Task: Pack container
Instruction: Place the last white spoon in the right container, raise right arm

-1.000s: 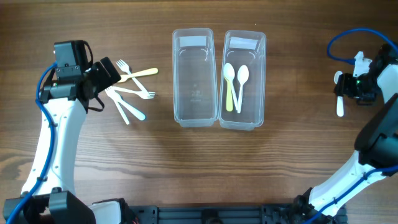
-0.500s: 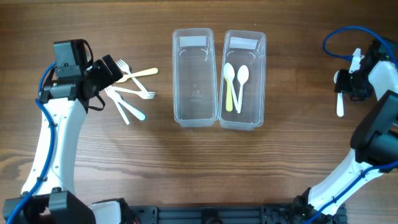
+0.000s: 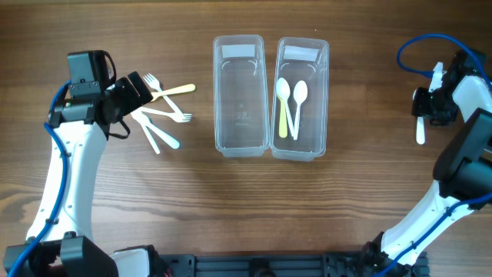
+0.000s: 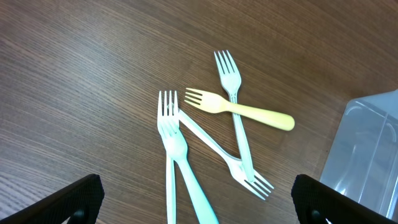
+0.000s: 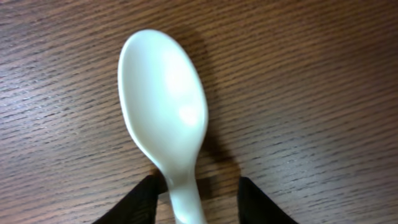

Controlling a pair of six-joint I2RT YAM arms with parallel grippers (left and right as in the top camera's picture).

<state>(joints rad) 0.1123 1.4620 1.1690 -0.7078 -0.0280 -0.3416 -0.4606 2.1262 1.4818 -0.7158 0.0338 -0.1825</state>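
As you look down from overhead, your stock reads thus, largest item first.

Table [image 3: 246,200]: dark wood grain, bearing everything listed.

Left arm [image 3: 65,177]: white links and blue cable, rising from the lower left of your overhead view.

Right arm [image 3: 461,169]: same make, bent up along the right edge.

Left container [image 3: 239,115]: clear plastic, rectangular, at table centre, nothing in it.

Right container [image 3: 315,131]: its twin, set just beside it with long sides parallel (touching or merely close, I cannot tell). It holds the last three spoons on this list.

Left gripper [image 4: 199,205]: fingers spread wide, one at each lower corner of your left wrist view. It holds nothing and hangs over the fork heap [image 4: 171,138].

Right gripper [image 5: 198,202]: fingers part open, straddling the neck of the loose white spoon [image 5: 163,106]. One finger looks to touch the handle and the other stands off it, so no firm grip shows.

Fork heap: several plastic forks crossed over one another, left of the containers. Most are white, one is light blue, and a yellow fork [image 4: 249,113] lies crosswise among them.

Loose white spoon: flat on the table at far right, bowl up, well apart from both containers.

Pale yellow spoon [image 3: 283,119]: in the right container, lying lengthwise.

Two packed white spoons [image 3: 300,93]: just beside it, same container.
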